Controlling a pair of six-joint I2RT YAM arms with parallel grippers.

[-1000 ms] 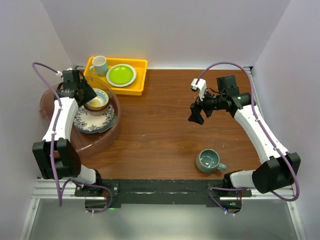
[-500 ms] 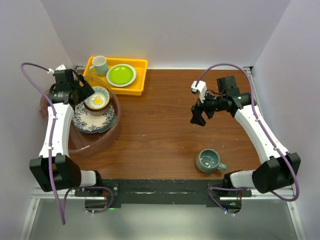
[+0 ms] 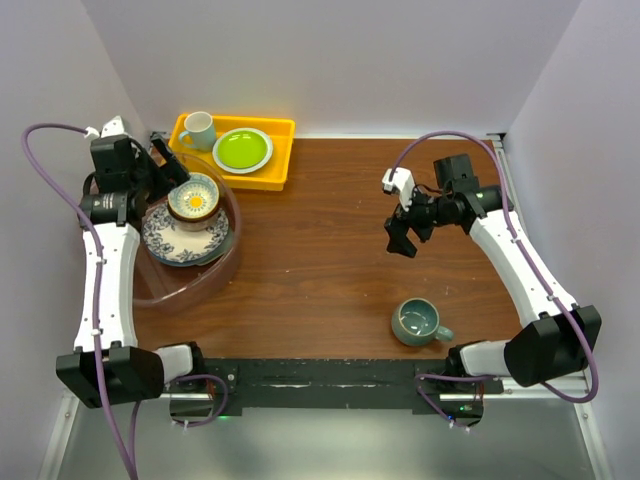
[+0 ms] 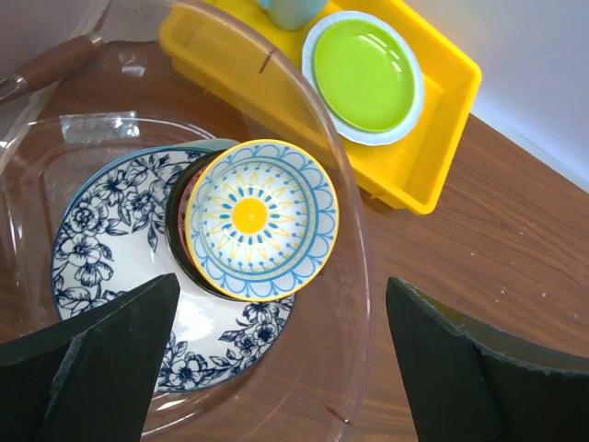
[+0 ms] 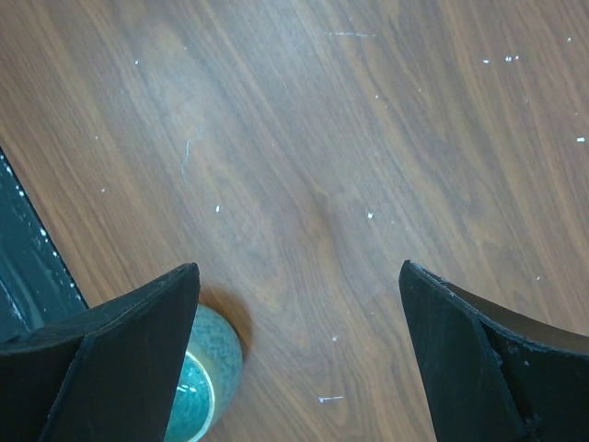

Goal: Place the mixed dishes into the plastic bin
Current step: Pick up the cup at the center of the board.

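**Lift clear of the bin, then go for the mug**

Raise the left gripper [image 3: 165, 178] straight up from the large round transparent pinkish plastic bin [image 3: 205, 285]. Keep its fingers off the rim and off the small bowl with the yellow-and-blue patterned inside [image 4: 260, 219], resting tilted over the blue floral round plate [image 4: 101, 249] inside the bin. Avoid any nudge there; looks ready to slide.

Next, bring the right gripper [image 3: 403, 238] down and back toward the near edge, onto the teal glazed mug [image 3: 416, 320]. Find it upright on the brown wooden table [image 3: 320, 260], well apart from the bin. Straddle the wall rather than the handle, probably the surer hold, and centre before closing.

Read both tools as spread wide. Left: hanging above the bin's contents, gripping nothing, touching nothing visible. Right: hovering over bare wood, likewise empty, with only the mug's edge peeking out beside one finger in the wrist view.
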